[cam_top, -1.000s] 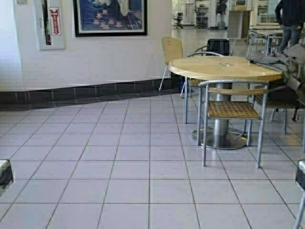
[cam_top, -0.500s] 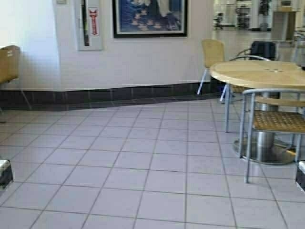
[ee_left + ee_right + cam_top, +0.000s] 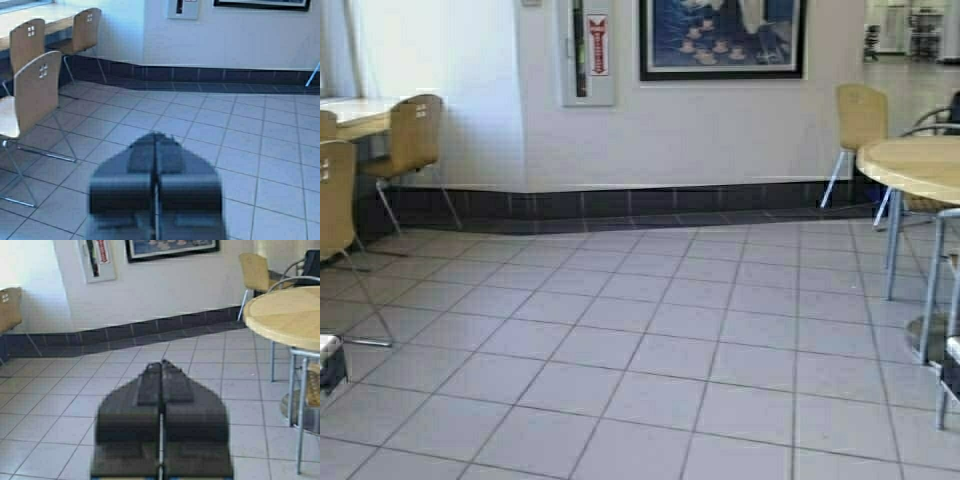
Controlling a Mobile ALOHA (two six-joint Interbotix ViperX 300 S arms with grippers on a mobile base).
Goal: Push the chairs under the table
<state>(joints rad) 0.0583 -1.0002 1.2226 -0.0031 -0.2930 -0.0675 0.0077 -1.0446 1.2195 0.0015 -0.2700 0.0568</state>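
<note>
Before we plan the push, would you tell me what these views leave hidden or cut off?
- Nearest chair: high view, cut by the picture's edge; seat unseen.
- Table: high view, only a corner shows; its full length is out of frame.
- Left gripper, right gripper: blurred, fingers shut.
- Round table: cut off; pedestal barely visible.

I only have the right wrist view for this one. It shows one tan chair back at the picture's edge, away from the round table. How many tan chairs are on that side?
Observer: Three show in the left wrist view: a nearest chair, a middle chair and a far chair.
Operator: Any table there?
Observer: Yes, the table, a pale counter top, runs behind them; the nearest chair stands clear of it.
Operator: And the left gripper?
Observer: The left gripper is shut, empty and apart from all three chairs.
</note>
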